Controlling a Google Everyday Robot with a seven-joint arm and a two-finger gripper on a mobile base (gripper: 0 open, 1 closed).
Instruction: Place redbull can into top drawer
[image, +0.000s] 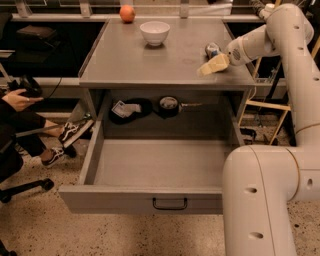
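The redbull can (212, 49), small, silver and blue, lies on the grey tabletop (165, 60) near its right edge. My gripper (214, 61) reaches in from the right, low over the tabletop and right at the can, which shows just behind its cream-coloured tip. The top drawer (125, 199) is pulled out wide below the tabletop. Its grey inside holds dark objects at the back and its black bar handle (170, 203) faces the camera. My white arm (260, 190) fills the lower right and hides the drawer's right front corner.
A white bowl (154, 32) and a red-orange fruit (127, 13) stand at the back of the tabletop. Dark objects (131, 109) lie in the back of the drawer. A seated person (20, 107) with sneakers (70, 134) is at the left. A wooden frame (265, 105) stands at the right.
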